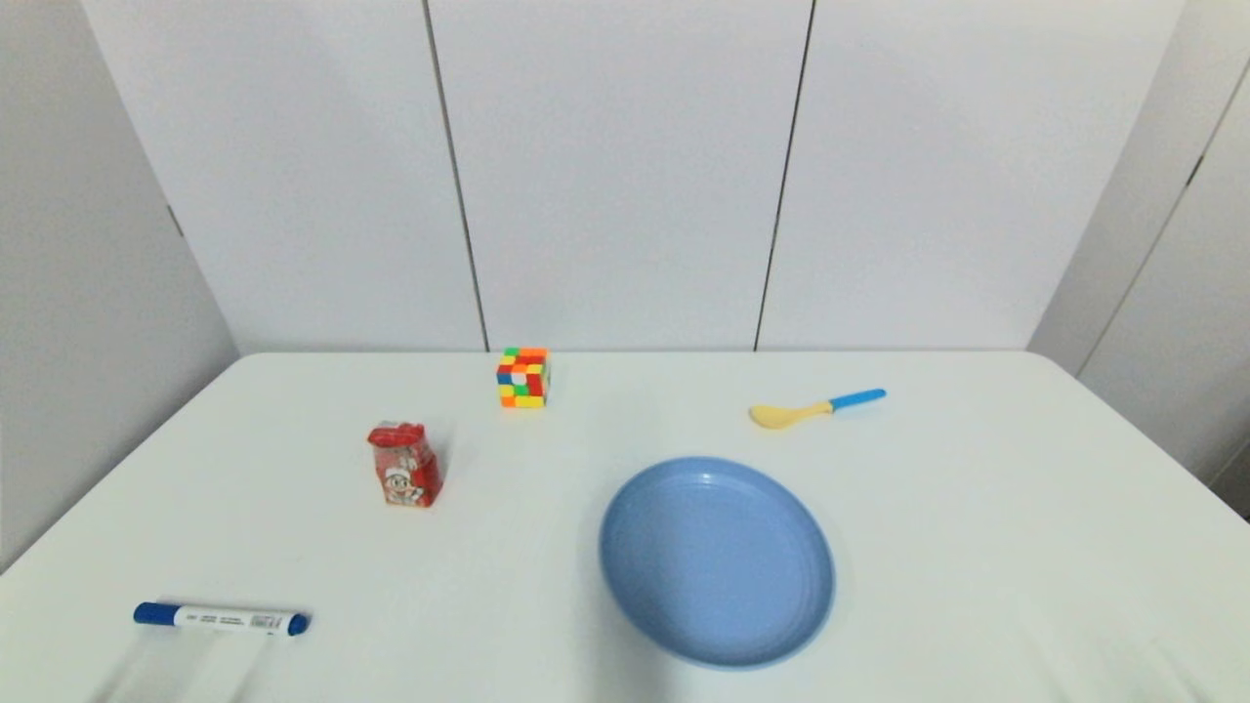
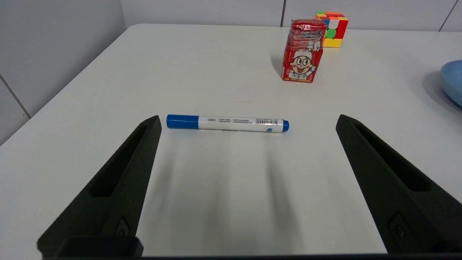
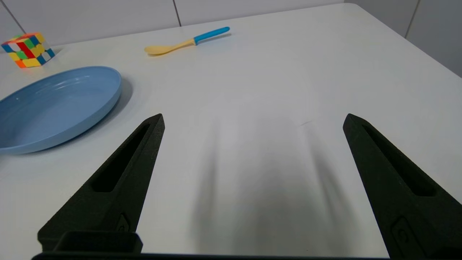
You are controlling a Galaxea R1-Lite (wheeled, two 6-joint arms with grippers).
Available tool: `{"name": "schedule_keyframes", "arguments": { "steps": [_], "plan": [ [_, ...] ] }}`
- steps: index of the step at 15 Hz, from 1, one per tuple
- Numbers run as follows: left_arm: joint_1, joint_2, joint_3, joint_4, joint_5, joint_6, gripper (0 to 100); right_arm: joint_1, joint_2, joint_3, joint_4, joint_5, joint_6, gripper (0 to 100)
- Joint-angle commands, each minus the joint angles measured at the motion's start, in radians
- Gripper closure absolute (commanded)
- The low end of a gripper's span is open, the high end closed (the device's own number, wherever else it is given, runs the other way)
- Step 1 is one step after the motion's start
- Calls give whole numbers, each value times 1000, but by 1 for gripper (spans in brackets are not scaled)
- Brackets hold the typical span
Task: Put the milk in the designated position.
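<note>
The milk (image 1: 405, 465) (image 2: 302, 50), a small red carton with a cartoon child's face, stands upright on the left half of the white table. Both arms sit low at the near edge, out of the head view. My left gripper (image 2: 248, 121) is open above the table, well short of the milk, with a marker lying just beyond its fingertips. My right gripper (image 3: 253, 119) is open too, over bare table to the right of the blue plate (image 1: 718, 558) (image 3: 54, 104), holding nothing.
A blue-and-white marker (image 1: 222, 619) (image 2: 227, 123) lies near the front left edge. A multicoloured puzzle cube (image 1: 523, 377) (image 2: 332, 29) (image 3: 27, 49) stands behind the milk near the wall. A yellow spoon with a blue handle (image 1: 815, 407) (image 3: 186, 40) lies at back right.
</note>
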Motion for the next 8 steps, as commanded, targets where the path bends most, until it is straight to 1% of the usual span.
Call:
{"name": "schedule_keyframes", "arguments": {
  "steps": [1,8],
  "plan": [
    [0,1,0,0,-1,0,0,0,1,0,-1,0,1,0],
    [2,1,-2,1,1,-10,0,0,1,0,1,0,1,0]
  ]
}}
